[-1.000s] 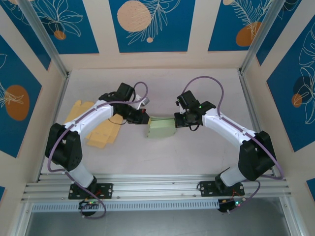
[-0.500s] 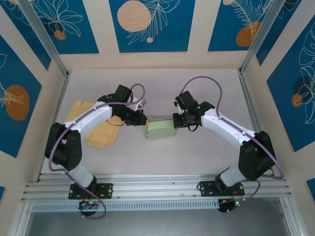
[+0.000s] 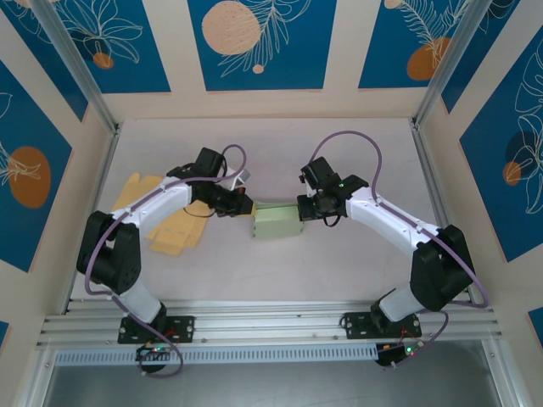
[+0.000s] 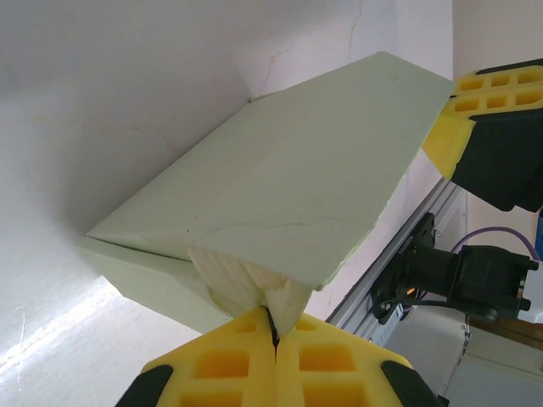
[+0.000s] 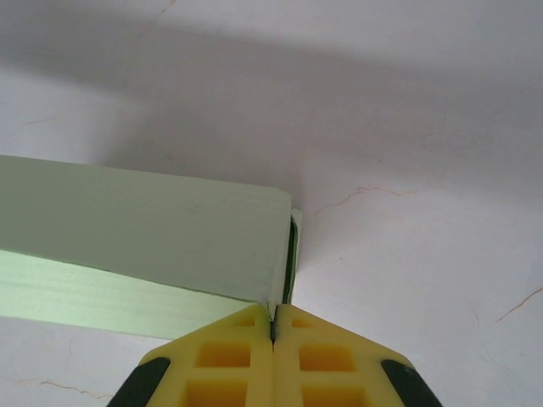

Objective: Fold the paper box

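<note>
1. We see the pale green paper box point(image 3: 277, 223) lying mid-way across the table point(image 3: 339, 271), between both arms.
2. Our left gripper point(image 4: 273, 326) pinches a crumpled corner flap, pads pressed tight together.
3. Our right gripper point(image 5: 273, 315) clamps the opposite end's thin edge.
4. Flat yellow sheets point(image 3: 174, 222) lie well to the left.

**Top external:** sitting high above and behind the arm bases point(image 3: 157, 327), looking down and forward. The bases are lying at 6 o'clock and the back wall point(image 3: 254, 103) at 12 o'clock. It is standing far off, taking in the whole worktop point(image 3: 356, 153).

**Left wrist:** riding on the left gripper point(image 4: 273, 326), whose pads point(image 4: 225, 366) are showing at 6 o'clock. It is looking closely across the paper box point(image 4: 280, 186) toward the right gripper point(image 4: 443, 127) at 2 o'clock.

**Right wrist:** hanging very near, facing down onto the worktop past its own pads at 6 o'clock.

**Shared:** all three views are taking in the paper box.
</note>
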`<state>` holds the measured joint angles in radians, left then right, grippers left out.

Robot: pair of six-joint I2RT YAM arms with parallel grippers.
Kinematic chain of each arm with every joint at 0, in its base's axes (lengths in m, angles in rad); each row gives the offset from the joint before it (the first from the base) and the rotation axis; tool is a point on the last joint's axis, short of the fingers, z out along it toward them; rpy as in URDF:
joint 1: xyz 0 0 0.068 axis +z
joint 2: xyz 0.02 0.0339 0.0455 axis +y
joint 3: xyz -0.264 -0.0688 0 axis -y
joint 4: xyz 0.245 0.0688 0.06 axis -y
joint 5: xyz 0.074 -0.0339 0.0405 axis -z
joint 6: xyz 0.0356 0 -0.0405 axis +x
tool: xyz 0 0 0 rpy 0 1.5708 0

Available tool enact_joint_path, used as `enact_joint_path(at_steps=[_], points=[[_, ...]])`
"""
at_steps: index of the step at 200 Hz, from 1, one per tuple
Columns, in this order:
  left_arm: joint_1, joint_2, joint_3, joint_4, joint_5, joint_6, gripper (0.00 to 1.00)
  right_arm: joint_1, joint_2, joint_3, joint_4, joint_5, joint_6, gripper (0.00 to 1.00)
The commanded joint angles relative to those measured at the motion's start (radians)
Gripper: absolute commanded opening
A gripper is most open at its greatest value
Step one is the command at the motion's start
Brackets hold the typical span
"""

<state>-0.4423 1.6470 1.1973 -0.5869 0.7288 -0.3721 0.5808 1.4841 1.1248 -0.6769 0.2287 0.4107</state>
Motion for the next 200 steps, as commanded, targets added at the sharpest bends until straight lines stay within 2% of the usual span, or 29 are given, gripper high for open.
enact_joint_path(at_steps=[1, 35, 109, 143, 200], points=[[0.002, -0.006, -0.026, 0.043, 0.054, -0.010, 0.00, 0.019, 0.019, 0.021, -0.009, -0.040, -0.003, 0.07], [0.012, -0.014, -0.045, 0.111, 0.108, -0.055, 0.00, 0.018, 0.022, 0.023, -0.010, -0.039, -0.002, 0.06], [0.040, -0.041, -0.069, 0.104, 0.102, -0.046, 0.00, 0.018, 0.034, 0.032, -0.012, -0.038, -0.002, 0.07], [0.049, -0.046, -0.108, 0.193, 0.148, -0.102, 0.00, 0.017, 0.041, 0.033, -0.012, -0.036, 0.000, 0.06], [0.062, -0.058, -0.094, 0.154, 0.142, -0.075, 0.00, 0.018, 0.045, 0.031, -0.010, -0.037, 0.000, 0.06]])
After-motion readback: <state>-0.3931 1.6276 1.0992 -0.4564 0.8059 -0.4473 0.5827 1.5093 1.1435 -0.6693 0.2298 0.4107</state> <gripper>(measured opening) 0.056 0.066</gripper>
